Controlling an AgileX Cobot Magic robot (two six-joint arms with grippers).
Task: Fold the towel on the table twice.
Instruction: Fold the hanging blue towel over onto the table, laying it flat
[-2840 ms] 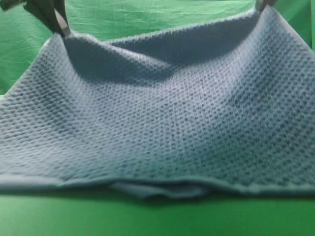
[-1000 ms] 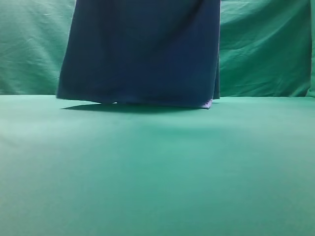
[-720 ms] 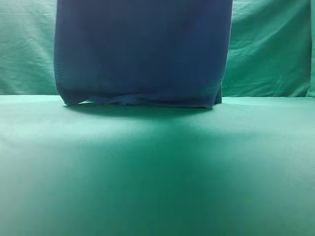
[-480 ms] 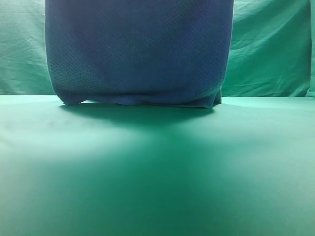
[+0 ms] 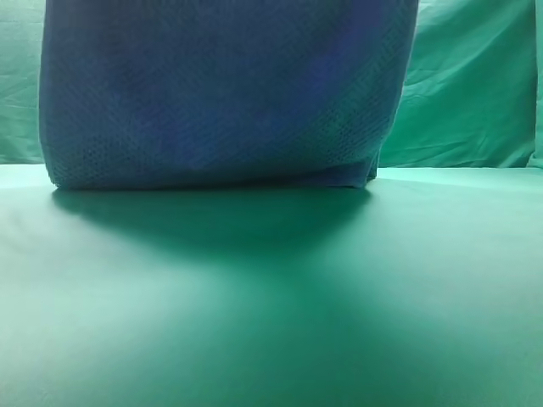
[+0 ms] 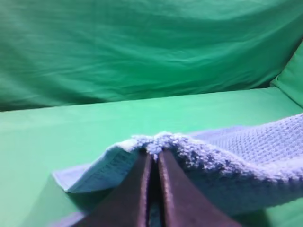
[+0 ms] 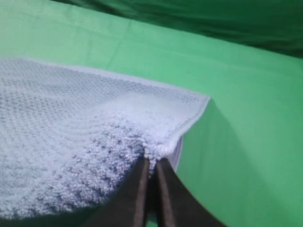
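Note:
The blue-grey waffle-weave towel (image 5: 221,93) hangs as a wide curtain from above the exterior view, its bottom edge resting on the far part of the green table (image 5: 271,305). Neither gripper shows in the exterior view. In the left wrist view my left gripper (image 6: 154,156) is shut on a bunched edge of the towel (image 6: 227,161). In the right wrist view my right gripper (image 7: 151,163) is shut on a corner of the towel (image 7: 71,123), with the table (image 7: 236,104) below.
A wrinkled green backdrop curtain (image 5: 475,85) stands behind the table. The towel casts a dark shadow (image 5: 212,225) on the table in front of it. The table's near part lies bare in the exterior view.
The towel was lifted off the table and now hangs upright. In the last second it has come closer and wider in view, its bottom edge settling on the table.

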